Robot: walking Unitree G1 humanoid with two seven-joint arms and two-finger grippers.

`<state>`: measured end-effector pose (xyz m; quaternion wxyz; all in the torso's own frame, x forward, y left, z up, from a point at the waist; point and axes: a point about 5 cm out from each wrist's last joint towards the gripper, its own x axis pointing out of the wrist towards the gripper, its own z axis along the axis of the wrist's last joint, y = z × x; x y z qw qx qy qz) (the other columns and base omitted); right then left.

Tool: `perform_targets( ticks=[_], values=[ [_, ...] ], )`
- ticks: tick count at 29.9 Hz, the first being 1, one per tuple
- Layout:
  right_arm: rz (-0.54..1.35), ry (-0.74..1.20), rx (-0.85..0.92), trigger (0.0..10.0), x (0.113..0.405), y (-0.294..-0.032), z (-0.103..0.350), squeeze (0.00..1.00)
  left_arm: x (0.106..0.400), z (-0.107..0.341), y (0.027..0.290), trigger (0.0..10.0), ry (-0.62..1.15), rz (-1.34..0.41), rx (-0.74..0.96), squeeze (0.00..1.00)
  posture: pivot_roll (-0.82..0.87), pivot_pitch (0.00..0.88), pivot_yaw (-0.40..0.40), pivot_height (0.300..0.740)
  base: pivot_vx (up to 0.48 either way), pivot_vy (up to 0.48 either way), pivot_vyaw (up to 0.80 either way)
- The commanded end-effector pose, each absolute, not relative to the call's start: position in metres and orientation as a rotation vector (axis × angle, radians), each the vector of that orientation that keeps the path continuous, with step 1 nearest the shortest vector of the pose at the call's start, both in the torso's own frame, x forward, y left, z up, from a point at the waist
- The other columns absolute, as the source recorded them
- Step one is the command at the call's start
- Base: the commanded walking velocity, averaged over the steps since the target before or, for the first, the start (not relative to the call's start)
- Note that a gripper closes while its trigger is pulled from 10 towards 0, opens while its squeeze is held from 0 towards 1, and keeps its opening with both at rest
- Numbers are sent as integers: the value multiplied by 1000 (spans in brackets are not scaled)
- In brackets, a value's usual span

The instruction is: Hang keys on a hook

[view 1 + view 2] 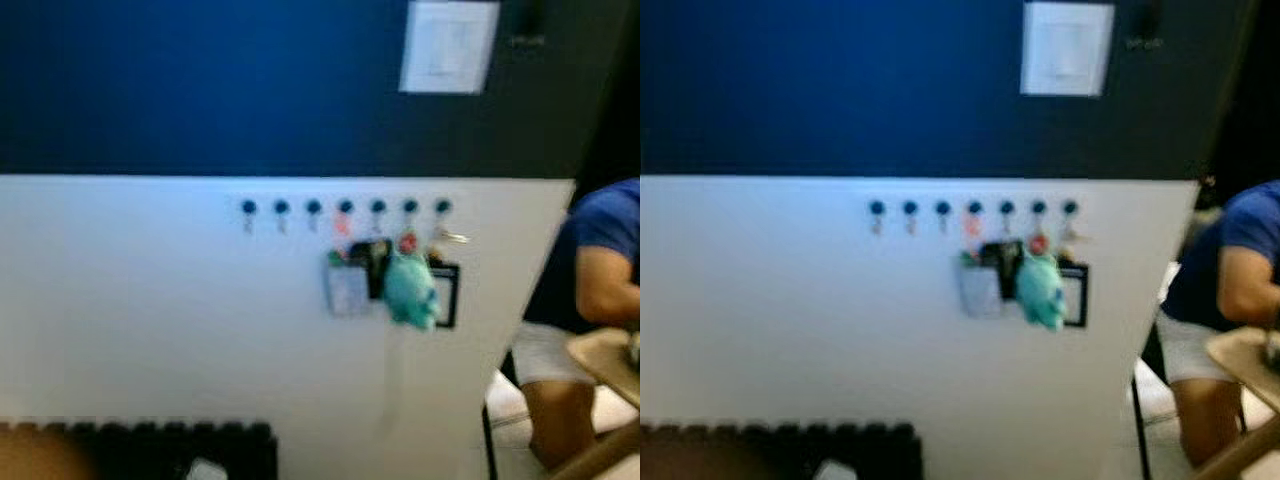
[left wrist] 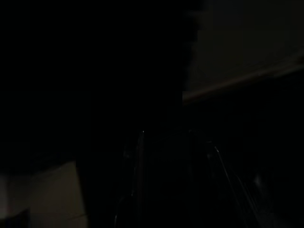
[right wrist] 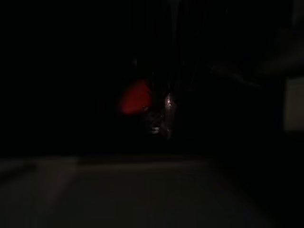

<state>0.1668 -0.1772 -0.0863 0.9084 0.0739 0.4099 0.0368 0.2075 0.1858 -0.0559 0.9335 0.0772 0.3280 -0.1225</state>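
Apparently the robot is approaching: the right gripper (image 3: 164, 118) hangs low in shade, jaws seemingly clamped on the keys (image 3: 161, 118), dim metal with a red tag. Aim for 1 of the 3 bare hooks (image 1: 281, 208) toward the white panel's (image 1: 150, 300) left edge. Left jaws: cannot tell.

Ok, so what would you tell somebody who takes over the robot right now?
Left gripper: idle, too dark to judge.
Right gripper: keys with a red tag hang close by it; grip too dark to judge.
Blue hooks run along the white wall ahead. A teal plush crowds the right-hand ones; the leftmost hook looks free.
Done: nothing hung yet.
Left: probably approach and hang the keys there. A person sits at right.
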Motion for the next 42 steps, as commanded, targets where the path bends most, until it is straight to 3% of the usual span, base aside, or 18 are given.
perform_targets(
  ticks=[1,16,24,42],
  values=[
    [60,862,151,10000,162,-181,-88,0,199,-62,184,10000,706,-259,151,0,98,0,-18,740,0,0,800],
    [7,849,201,10000,162,-184,-88,0,202,-61,182,10000,706,-277,166,0,97,12,-10,740,0,0,140],
    [4,851,208,10000,161,-183,-88,0,201,-62,180,10000,706,-299,186,0,95,11,-9,740,0,-457,0],
    [4,851,211,10000,164,-183,-88,0,201,-63,183,10000,720,-267,161,0,96,11,-11,740,0,0,0]
  ],
)
